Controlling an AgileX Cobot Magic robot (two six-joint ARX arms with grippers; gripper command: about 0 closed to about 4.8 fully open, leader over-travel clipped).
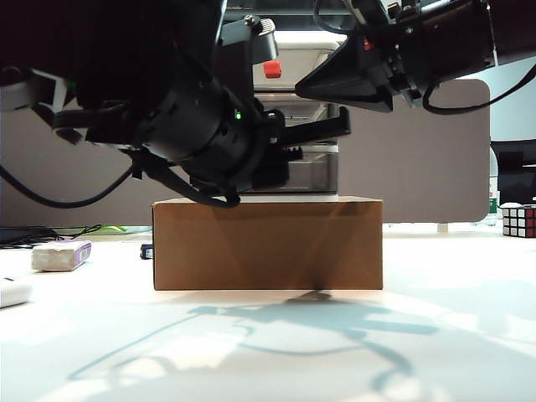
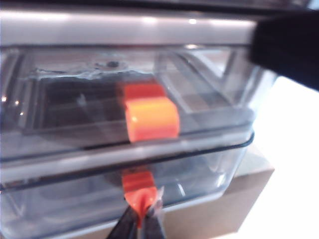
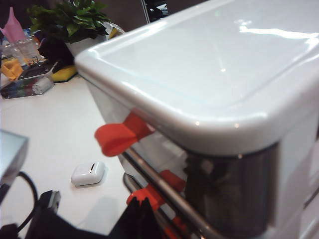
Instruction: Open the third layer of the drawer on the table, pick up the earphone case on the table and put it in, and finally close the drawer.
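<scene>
The drawer (image 2: 209, 114), smoky grey with a white frame, stands on a brown cardboard box (image 1: 268, 243). My left gripper (image 2: 143, 221) is shut on the red-orange handle (image 2: 138, 191) of the third layer (image 2: 60, 204), the lowest tier. My right gripper (image 3: 144, 211) is up by the unit's white top (image 3: 224, 64), its fingers closed together, tips beside a red handle (image 3: 149, 195). The earphone case (image 3: 88, 173), a small glossy white pebble, lies on the table (image 3: 55, 134); it also shows at the far left of the exterior view (image 1: 12, 291).
A whitish block with a purple edge (image 1: 60, 255) lies left of the box. A Rubik's cube (image 1: 519, 220) sits at the far right. A potted plant (image 3: 70, 22) and clutter stand at the far part of the table. Both arms hang dark across the top of the exterior view.
</scene>
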